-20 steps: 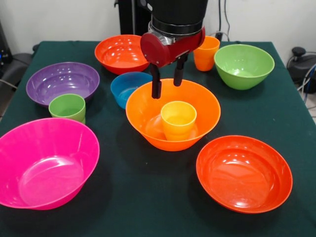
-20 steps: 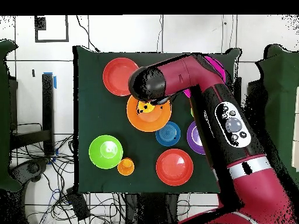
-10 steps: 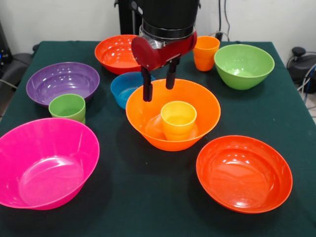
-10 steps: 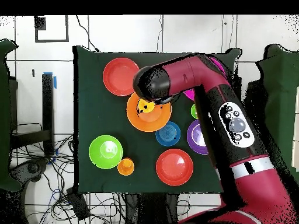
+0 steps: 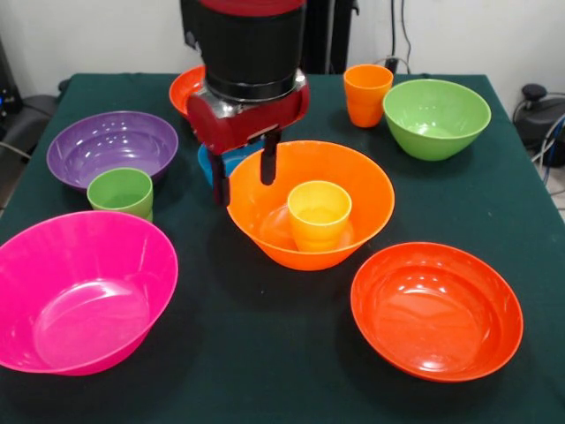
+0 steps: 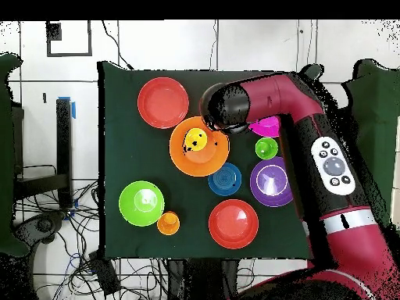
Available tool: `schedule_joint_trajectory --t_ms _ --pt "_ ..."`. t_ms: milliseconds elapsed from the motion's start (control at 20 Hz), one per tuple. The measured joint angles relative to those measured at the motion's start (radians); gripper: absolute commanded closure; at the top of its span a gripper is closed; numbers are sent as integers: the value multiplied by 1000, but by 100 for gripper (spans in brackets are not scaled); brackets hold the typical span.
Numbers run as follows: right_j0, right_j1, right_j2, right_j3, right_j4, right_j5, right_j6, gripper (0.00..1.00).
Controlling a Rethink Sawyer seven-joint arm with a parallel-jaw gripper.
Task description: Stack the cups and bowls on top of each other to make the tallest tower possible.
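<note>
Pink bowl [image 5: 79, 296] nearest at left, purple bowl [image 5: 112, 146] and green cup [image 5: 121, 191] behind it. Hand [image 5: 244, 170] empty, fingers apart, hanging over the left rim of the light orange bowl [image 5: 371, 199], blue bowl [image 5: 210, 157] partly hidden behind. Yellow cup [image 5: 319, 215] stands upright inside the light orange bowl: the tower so far. Judgement: next piece likely the green cup; come down straight, fingers astride one wall, grip squarely so the cup stays level, seat it on the yellow cup centred

No readable text, label or number shows anywhere.
</note>
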State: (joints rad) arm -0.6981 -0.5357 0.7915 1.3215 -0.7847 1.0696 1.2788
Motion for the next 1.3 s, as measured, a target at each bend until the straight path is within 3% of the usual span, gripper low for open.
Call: schedule_joint_trajectory --t_ms 550,1300 --pt "-74 77 -2 -33 -1 0 -11 0" --pt "-114 37 -3 -27 0 17 -12 0"
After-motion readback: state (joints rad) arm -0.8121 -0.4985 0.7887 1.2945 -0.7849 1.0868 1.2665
